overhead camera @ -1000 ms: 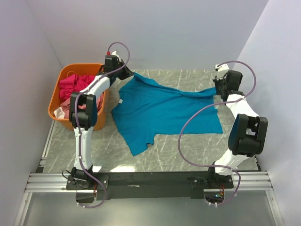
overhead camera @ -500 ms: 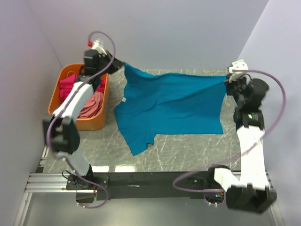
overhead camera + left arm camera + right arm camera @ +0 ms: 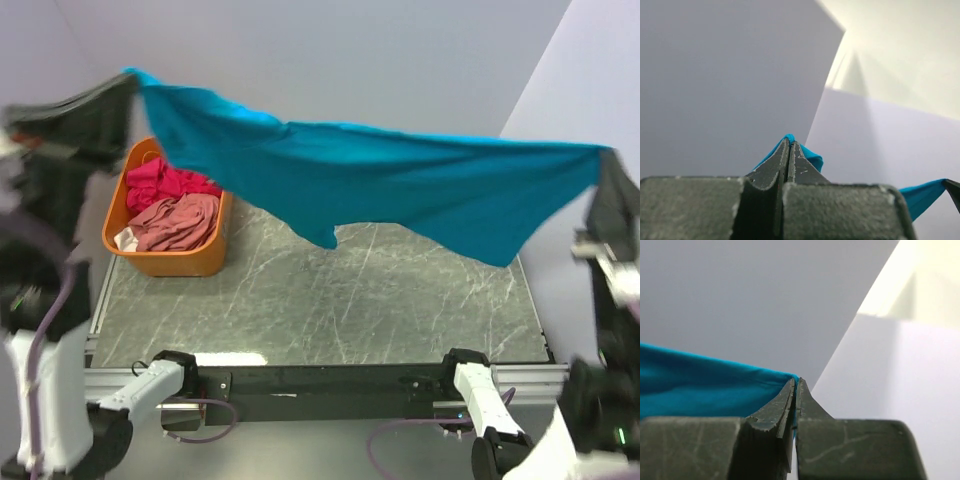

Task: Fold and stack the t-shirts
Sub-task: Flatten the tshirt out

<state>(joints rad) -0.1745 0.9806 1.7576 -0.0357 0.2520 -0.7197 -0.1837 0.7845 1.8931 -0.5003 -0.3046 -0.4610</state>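
Inside orange basket (image 3: 165,262): magenta t-shirt (image 3: 158,182), salmon t-shirt (image 3: 182,222); teal t-shirt (image 3: 400,185) aloft.

Left claw (image 3: 789,143), right claw (image 3: 795,382) clamped, high, wide apart.

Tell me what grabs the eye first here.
The teal shirt hangs stretched in mid-air above the table, one end clamped in the left pincer, the other in the right pincer. At the table's left edge, an orange basket holds a magenta shirt and a salmon shirt.
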